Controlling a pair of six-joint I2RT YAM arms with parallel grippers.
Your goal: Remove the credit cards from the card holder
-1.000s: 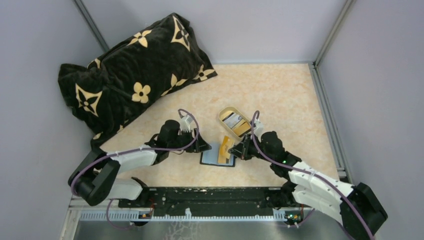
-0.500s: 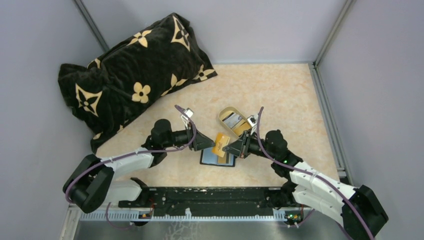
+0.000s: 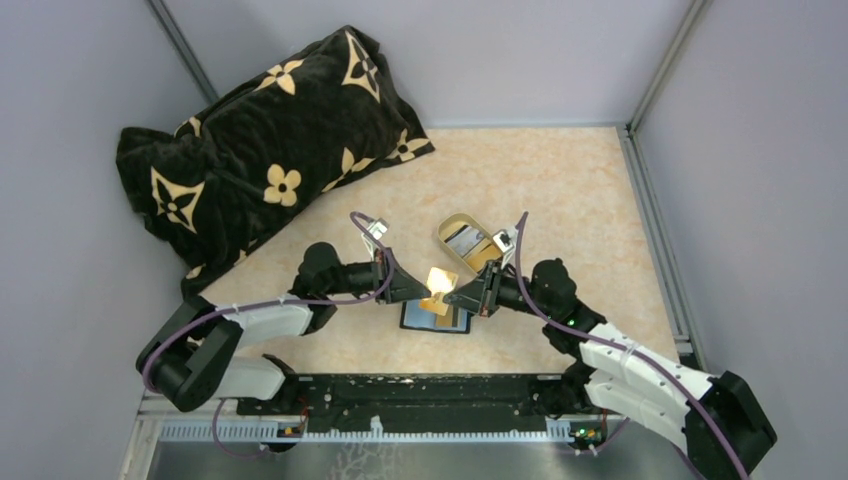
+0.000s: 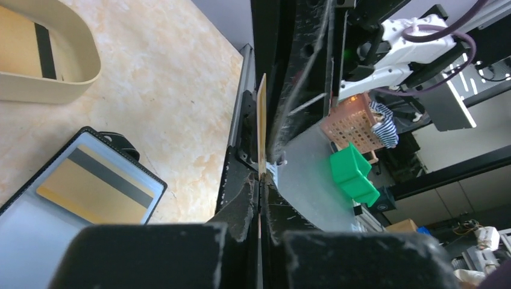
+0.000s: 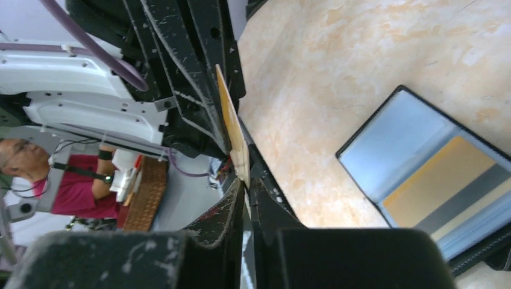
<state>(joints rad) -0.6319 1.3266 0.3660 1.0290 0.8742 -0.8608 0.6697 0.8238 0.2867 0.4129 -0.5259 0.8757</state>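
The left gripper (image 4: pixel 260 188) is pinched almost fully closed on one end of an orange-yellow card (image 4: pixel 261 123), which shows edge-on between its fingers in the left wrist view. The right gripper (image 5: pixel 247 189) is just starting to open at the opposite end of the same card. The card therefore bridges the small gap between the two grippers, lifted clear of the table (image 3: pixel 560 190) and tilted. Directly below the held card, the card holder (image 3: pixel 437 318) lies open and flat on the table with its silvery blue inner panel facing up. A striped card (image 5: pixel 443 186), gold with a dark band across it, sits in its pocket. Just beyond the grippers, toward the far side of the table, stands an oval tray (image 3: pixel 441 238). It holds a greyish card (image 3: pixel 462 240) and, beside that, an orange card (image 3: pixel 485 257). A large black pillow (image 3: pixel 260 140) with a pale flower pattern lies in the far left corner, well apart from the grippers, the card holder and the tray.
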